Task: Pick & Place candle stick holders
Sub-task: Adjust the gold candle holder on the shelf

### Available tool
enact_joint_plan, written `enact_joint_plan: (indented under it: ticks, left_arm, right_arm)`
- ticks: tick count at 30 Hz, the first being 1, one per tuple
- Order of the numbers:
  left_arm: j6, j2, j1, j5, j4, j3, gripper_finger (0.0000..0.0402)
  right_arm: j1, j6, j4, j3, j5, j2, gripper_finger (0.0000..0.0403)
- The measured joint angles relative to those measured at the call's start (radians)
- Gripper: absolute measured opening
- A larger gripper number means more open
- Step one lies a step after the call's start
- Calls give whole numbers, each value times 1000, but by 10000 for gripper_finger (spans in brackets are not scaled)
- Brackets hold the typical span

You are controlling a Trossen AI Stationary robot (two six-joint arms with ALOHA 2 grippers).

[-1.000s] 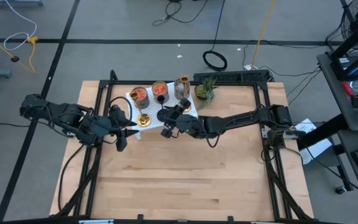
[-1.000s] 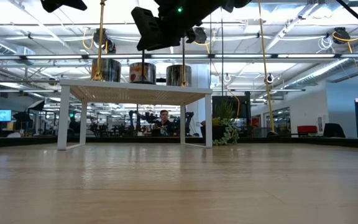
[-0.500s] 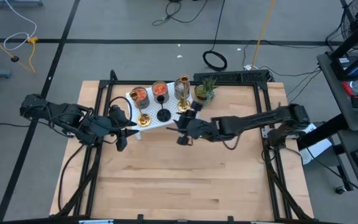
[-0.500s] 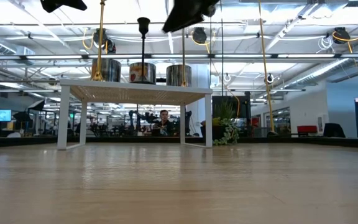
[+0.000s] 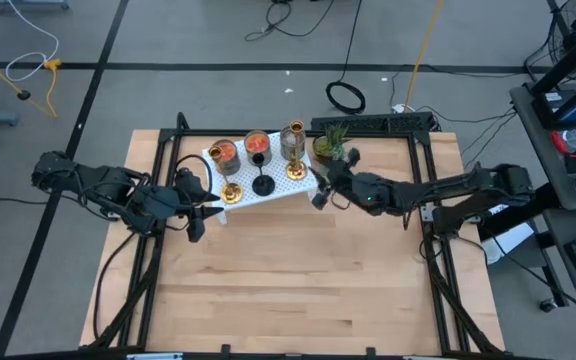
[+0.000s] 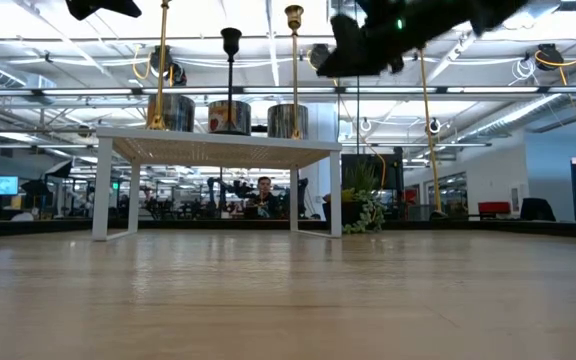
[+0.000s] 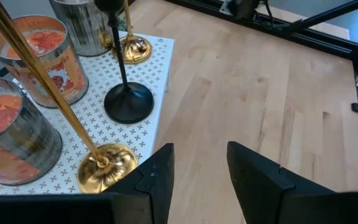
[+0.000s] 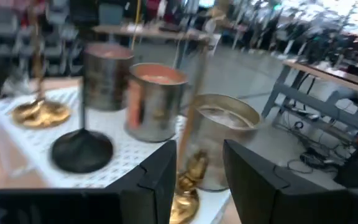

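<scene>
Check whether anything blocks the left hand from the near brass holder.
Nothing visible does. The left hand is open, with bare rack edge and table between it and the brass holder. The black holder stands farther back.

Both arms are dark, jointed and bulky, with black cables looping along them. Each tool ends in two flat black fingers; a small green light seemingly glows on the right arm.
</scene>
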Motion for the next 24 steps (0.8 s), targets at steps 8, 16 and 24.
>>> enact_joint_plan:
  ticks: [8, 16, 24]
  left_arm:
    - [-7, 0, 0, -7, 7, 0, 152]
    - [20, 0, 0, -7, 67, 0, 152]
    - [34, 0, 0, -8, 71, 0, 152]
  right_arm:
    - [-141, 118, 318, -143, -371, 46, 126]
    - [-208, 138, 317, -105, -420, 120, 126]
    - [-220, 146, 323, -70, -443, 161, 126]
